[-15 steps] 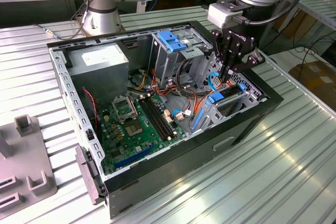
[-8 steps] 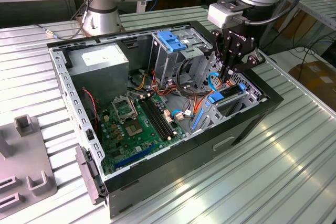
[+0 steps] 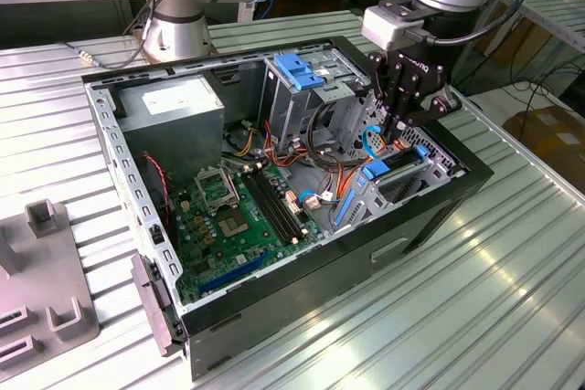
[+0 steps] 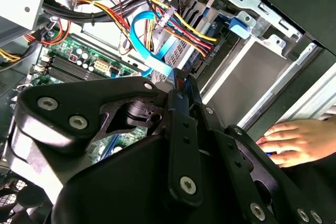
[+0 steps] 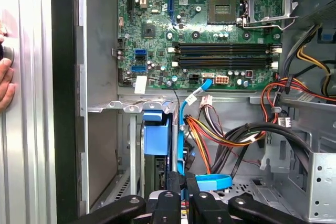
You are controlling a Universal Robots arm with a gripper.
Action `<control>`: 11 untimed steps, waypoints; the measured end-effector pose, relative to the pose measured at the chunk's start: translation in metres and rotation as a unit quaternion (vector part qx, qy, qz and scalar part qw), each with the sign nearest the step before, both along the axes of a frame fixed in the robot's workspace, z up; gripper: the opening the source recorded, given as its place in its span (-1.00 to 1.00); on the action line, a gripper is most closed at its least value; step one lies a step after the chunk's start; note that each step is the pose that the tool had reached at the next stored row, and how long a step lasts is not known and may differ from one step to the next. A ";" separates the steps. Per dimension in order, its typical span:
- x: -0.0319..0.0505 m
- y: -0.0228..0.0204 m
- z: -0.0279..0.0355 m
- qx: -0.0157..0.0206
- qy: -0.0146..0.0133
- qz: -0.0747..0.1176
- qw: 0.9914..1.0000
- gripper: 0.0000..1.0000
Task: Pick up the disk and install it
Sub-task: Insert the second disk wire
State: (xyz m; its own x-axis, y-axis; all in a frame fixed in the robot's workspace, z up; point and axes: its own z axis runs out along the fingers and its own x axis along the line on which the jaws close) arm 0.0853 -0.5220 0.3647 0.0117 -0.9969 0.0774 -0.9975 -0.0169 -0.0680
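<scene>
Gripper [image 3: 399, 125] above open computer case [image 3: 439, 203], fingers drawn together, disk [image 5: 156, 137] seated upright in bay beneath, hand [image 4: 294, 141] resting outside case

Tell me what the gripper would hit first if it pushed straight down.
Probably the blue-railed grey metal disk standing in its bay directly beneath the gripper; the looped blue flat cable is pinched between the fingers, and depth is unclear.

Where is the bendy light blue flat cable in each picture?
Exterior view: the blue cable loops inside the computer case, toward the exterior view's right.
Second wrist view: the cable curls beside the red and yellow wires.
First wrist view: the cable runs from the motherboard's edge, next to those wires.
Shared landmark: the green motherboard.
</scene>
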 end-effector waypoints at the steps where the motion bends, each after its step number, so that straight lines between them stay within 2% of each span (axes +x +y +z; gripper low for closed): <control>1: -0.0001 -0.0041 -0.0002 0.014 0.000 0.000 1.000 -0.68; 2: -0.0001 -0.0072 -0.0004 0.020 0.000 0.000 1.000 -0.68; 4: -0.0001 -0.0131 -0.0005 0.027 0.000 0.000 1.000 -0.68; 5: -0.0002 -0.0165 -0.0008 0.029 0.000 0.000 1.000 -0.68; 6: -0.0002 -0.0231 -0.0012 0.032 0.000 0.000 0.999 -0.68; 8: -0.0002 -0.0248 -0.0015 0.032 -0.001 0.000 0.999 -0.68; 9: -0.0002 -0.0248 -0.0018 0.032 -0.009 0.000 0.999 -0.68; 10: -0.0010 -0.0249 -0.0023 0.033 -0.019 0.001 0.999 -0.68; 11: -0.0021 -0.0249 -0.0025 0.033 -0.023 0.001 0.999 -0.68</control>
